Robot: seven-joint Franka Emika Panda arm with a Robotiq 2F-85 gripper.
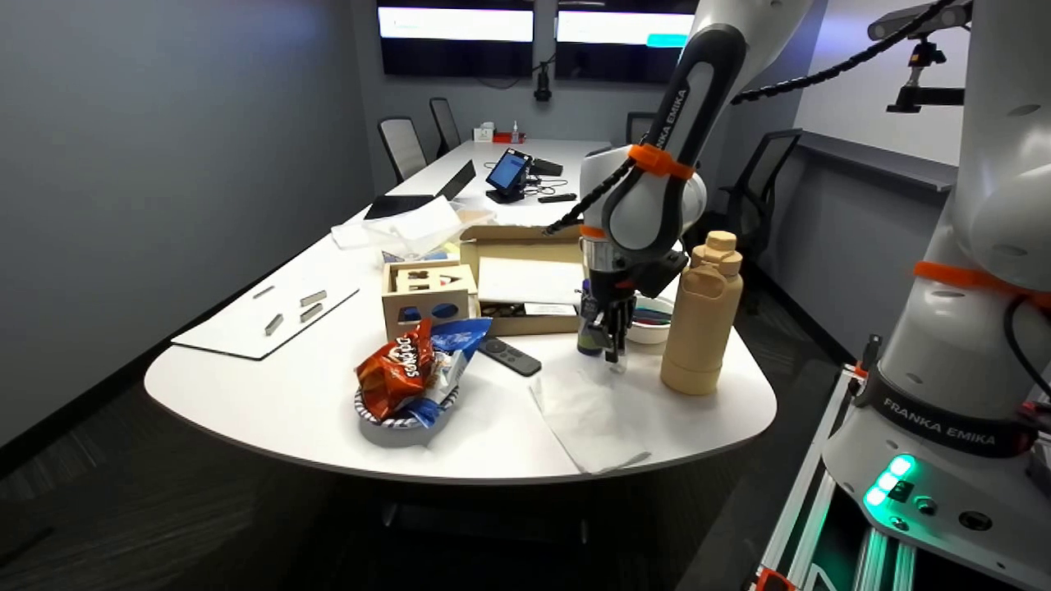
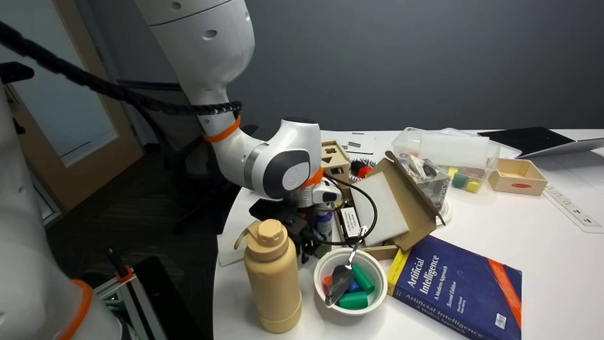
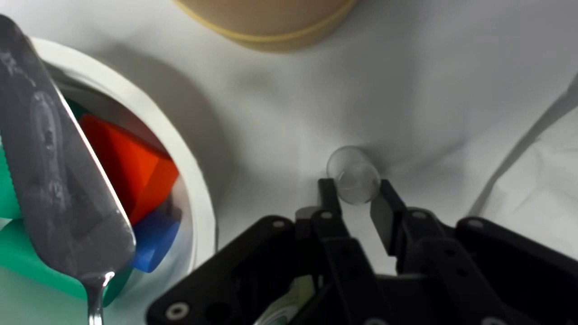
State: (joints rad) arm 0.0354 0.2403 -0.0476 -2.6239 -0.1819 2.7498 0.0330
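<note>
My gripper (image 3: 354, 192) points down at the table with its two black fingertips on either side of a small clear cup (image 3: 354, 174). Both fingertips appear to touch the cup's sides. In an exterior view the gripper (image 1: 612, 349) is low over the table, and the clear cup (image 1: 617, 363) shows faintly under it. A white bowl (image 3: 203, 212) with coloured blocks and a metal cake server (image 3: 67, 194) is beside the gripper. A tan bottle (image 3: 271, 29) stands close by. In an exterior view the gripper (image 2: 306, 252) is partly hidden behind the tan bottle (image 2: 272, 283).
A purple-and-green bottle (image 2: 324, 225) stands right beside the gripper. An open cardboard box (image 1: 534, 324) lies behind it. A white cloth (image 1: 587, 423) lies in front. A remote (image 1: 509, 355), a snack basket (image 1: 406, 421), a wooden shape box (image 1: 427, 300) and a blue book (image 2: 457, 288) are around.
</note>
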